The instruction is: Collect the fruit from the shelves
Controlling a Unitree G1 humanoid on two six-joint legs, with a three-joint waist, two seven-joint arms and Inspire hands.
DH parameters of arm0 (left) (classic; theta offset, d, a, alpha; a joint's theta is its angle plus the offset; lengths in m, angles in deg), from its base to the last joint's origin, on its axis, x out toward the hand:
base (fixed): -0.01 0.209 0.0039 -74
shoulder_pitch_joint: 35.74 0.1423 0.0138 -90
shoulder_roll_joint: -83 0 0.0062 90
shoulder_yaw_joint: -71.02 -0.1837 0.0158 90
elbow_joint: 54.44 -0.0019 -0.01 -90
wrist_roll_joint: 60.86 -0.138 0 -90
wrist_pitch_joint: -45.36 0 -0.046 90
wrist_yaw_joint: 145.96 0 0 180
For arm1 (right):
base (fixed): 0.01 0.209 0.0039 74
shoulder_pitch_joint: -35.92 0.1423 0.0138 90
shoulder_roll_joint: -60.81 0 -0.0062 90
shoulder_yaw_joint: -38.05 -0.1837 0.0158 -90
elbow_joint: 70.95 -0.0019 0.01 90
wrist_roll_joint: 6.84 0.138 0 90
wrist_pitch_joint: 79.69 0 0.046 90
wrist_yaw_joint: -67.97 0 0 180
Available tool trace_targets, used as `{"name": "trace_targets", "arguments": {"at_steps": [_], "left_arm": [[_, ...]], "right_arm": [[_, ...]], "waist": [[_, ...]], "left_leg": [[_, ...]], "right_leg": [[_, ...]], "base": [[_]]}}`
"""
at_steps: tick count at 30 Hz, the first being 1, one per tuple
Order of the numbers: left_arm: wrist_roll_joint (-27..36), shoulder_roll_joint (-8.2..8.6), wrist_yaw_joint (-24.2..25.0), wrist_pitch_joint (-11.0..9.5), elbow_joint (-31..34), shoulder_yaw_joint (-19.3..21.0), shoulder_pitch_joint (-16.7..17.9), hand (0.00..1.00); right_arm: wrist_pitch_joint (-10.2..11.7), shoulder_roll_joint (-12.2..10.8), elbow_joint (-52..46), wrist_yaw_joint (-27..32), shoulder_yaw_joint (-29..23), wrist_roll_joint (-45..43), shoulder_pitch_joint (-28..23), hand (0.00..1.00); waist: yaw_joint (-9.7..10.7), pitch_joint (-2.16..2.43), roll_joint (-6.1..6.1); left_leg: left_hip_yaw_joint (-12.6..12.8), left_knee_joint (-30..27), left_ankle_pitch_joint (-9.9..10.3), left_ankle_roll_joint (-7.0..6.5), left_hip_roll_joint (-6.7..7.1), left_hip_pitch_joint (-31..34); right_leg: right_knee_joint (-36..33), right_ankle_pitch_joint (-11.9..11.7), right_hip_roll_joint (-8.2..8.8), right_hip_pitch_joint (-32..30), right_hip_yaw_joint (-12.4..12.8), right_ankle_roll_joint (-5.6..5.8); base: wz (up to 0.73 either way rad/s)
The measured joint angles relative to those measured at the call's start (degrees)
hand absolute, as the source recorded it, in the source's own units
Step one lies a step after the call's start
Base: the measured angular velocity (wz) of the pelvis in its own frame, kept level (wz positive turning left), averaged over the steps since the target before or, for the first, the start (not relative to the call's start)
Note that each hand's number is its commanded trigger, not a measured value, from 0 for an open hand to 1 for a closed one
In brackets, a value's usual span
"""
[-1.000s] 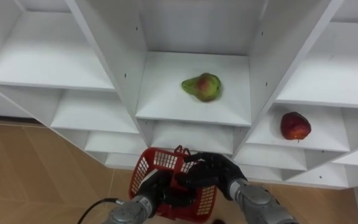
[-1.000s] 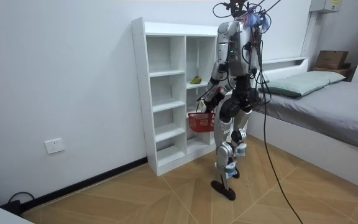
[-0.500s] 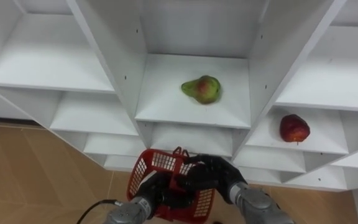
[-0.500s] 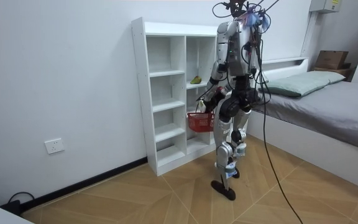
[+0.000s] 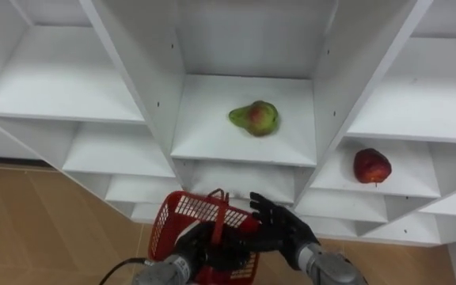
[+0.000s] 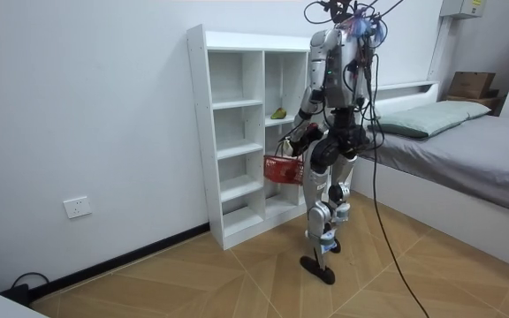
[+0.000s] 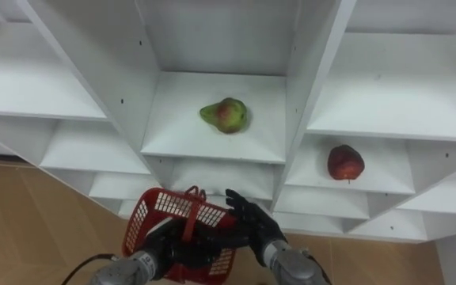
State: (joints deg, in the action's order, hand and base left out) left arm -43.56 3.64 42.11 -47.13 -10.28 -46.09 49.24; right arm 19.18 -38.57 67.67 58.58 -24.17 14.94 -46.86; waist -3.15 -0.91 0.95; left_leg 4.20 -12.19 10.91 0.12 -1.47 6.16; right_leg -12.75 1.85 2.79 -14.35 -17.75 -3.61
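Shifted a little toward the closet [image 5: 133, 71] since a second ago, the red basket [image 5: 182, 219] now hangs slightly higher in the room view, and the right hand [image 5: 282, 232], already open then, is still open. Its fingers are spread and relaxed at the basket's right rim. The left hand [image 5: 197, 246] is curled round the basket's handle and carries it.

A green-and-red pear [image 5: 254, 118] lies about mid-board on the middle shelf [image 5: 212, 142], apart from both side walls, with bare white board on every side and an open front edge. A red apple [image 5: 371, 166] sits one level lower in the right-hand column, nearer the compartment's left wall than its right but not touching it, with free board out to its front edge.

The basket hangs in front of and below the pear shelf's front edge, before the lower compartments and above the wooden floor [image 6: 193, 274]. Open air lies between both hands and that edge.

In the room view the robot stands upright, close to the closet's front, with a bed [image 6: 467, 132] behind it.
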Motion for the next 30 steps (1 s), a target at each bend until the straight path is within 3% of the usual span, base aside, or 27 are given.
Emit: {"name": "trace_targets", "arguments": {"at_steps": [5, 11, 20, 25, 30], "left_arm": [[-0.1, -0.85, 0.0, 0.0, 2.3, 0.0, 0.4, 1.00], [-0.1, -2.32, 0.0, -0.3, 4.9, 0.0, 1.8, 1.00], [-0.5, -2.55, 0.0, -0.3, 4.4, 0.4, 3.2, 1.00], [-0.6, -2.51, -1.1, -0.4, 4.2, 7.5, 6.2, 1.00], [-0.6, -3.57, -4.1, -0.6, 3.8, 13.9, 6.8, 1.00]], "right_arm": [[0.5, 0.2, -1.5, -0.2, -0.8, -0.5, -0.4, 0.00], [1.2, 0.5, -5.0, 0.0, -2.2, -4.8, -2.0, 0.00], [1.0, 0.8, -10.0, 0.1, -2.7, -15.1, -4.8, 0.00], [1.0, 2.1, -18.7, 1.4, -2.6, -28.6, -8.2, 0.00], [-2.5, 7.2, -27.7, -0.9, -2.5, -42.5, -10.3, 0.00]], "waist": [[0.2, 0.57, -1.15], [1.7, 0.59, -1.49], [1.4, 0.28, -3.07], [1.0, 0.33, -3.41], [-1.6, 0.42, -4.08]], "left_leg": [[0.1, 0.5, 0.0, 0.00, 0.02, -1.0], [0.1, 0.9, 0.0, -0.01, 0.01, -2.9], [0.3, 1.5, 0.0, -0.03, -0.08, -4.1], [0.2, 2.4, 0.2, 0.05, -0.46, -5.9], [0.3, 2.8, 0.2, 0.04, -0.47, -7.0]], "right_leg": [[0.1, 0.0, -0.10, 1.0, 0.1, -0.01], [0.2, 0.1, -0.24, 2.7, 0.3, 0.13], [0.5, 0.2, -0.51, 3.6, 0.5, 0.18], [1.2, 0.5, -0.98, 5.3, 0.4, 0.28], [1.0, 0.9, -1.04, 6.1, 0.5, 0.46]], "base": [[0.00], [0.00], [-0.01], [0.00], [0.00]]}}
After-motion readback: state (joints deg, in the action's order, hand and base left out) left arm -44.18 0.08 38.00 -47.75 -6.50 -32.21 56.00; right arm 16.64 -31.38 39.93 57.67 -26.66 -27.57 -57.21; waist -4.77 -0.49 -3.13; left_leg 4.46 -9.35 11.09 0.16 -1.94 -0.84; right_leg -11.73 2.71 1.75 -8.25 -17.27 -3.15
